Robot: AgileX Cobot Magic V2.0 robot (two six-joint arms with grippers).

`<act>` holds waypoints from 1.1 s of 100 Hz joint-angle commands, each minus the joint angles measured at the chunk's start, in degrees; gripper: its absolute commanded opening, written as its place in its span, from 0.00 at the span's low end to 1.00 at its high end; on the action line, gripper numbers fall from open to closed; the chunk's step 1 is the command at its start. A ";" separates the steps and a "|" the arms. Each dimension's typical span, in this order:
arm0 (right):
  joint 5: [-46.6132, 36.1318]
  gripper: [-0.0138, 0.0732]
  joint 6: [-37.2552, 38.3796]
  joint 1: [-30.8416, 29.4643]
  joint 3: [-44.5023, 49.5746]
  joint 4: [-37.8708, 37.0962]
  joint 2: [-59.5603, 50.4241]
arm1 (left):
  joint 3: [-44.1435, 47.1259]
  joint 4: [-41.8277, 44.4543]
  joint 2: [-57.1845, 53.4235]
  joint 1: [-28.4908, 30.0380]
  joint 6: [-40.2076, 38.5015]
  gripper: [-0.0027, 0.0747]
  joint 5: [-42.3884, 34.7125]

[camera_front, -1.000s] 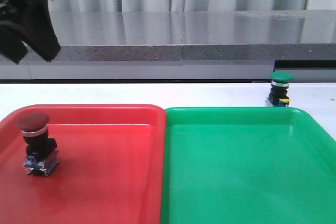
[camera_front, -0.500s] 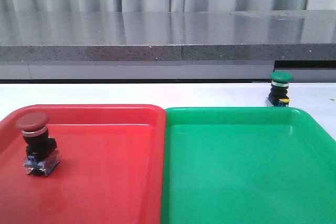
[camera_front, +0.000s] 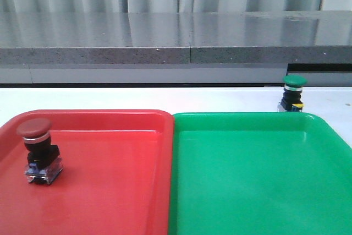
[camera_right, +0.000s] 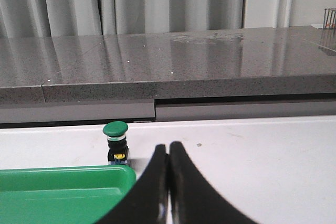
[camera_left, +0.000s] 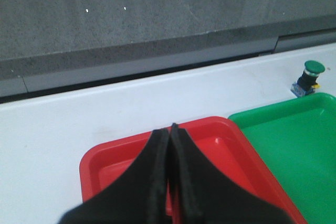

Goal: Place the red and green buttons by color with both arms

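Already sorted: the red button (camera_front: 37,151) stands upright inside the red tray (camera_front: 121,180), close to that tray's left edge, cap up and bluish base flat on the tray floor.
Green button: the green button (camera_front: 293,93) stands upright on the white table (camera_front: 137,98), just beyond the far right corner of the green tray (camera_front: 258,180), near the table's back edge; it is outside its tray.
Just changed: a second ago a black arm hung over the far left corner of the front view; half a second ago it was gone, and it is absent now. Neither button has shifted across the three front pictures.
Meaning for the task: by my judgement the red half is done and the left arm has pulled away; the green button is the remaining job, and it likely falls to the right arm.
Left gripper (camera_left: 170,129): fingers pressed together with nothing between them, hanging above the red tray.
Right gripper (camera_right: 168,148): fingers closed against each other, empty, pointing roughly level toward the back of the table, the green button off to the left in its wrist view; they would need to part before any grasp.
Trays: side by side, touching along their shared edge.
Writing: no brand, label or text is readable on anything.
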 commanded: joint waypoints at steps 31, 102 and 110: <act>-4.01 0.09 -0.43 0.05 -1.08 -0.50 -1.15 | 8.86 0.00 -10.29 -0.59 -0.43 0.01 -11.40; -4.01 0.09 -0.43 0.05 -1.08 -0.50 -1.15 | 26.35 -4.04 -21.85 12.64 4.50 0.01 -22.57; -4.01 0.09 -0.43 0.05 -1.08 -0.50 -1.15 | 28.87 -4.15 -24.45 14.92 4.50 0.01 -22.57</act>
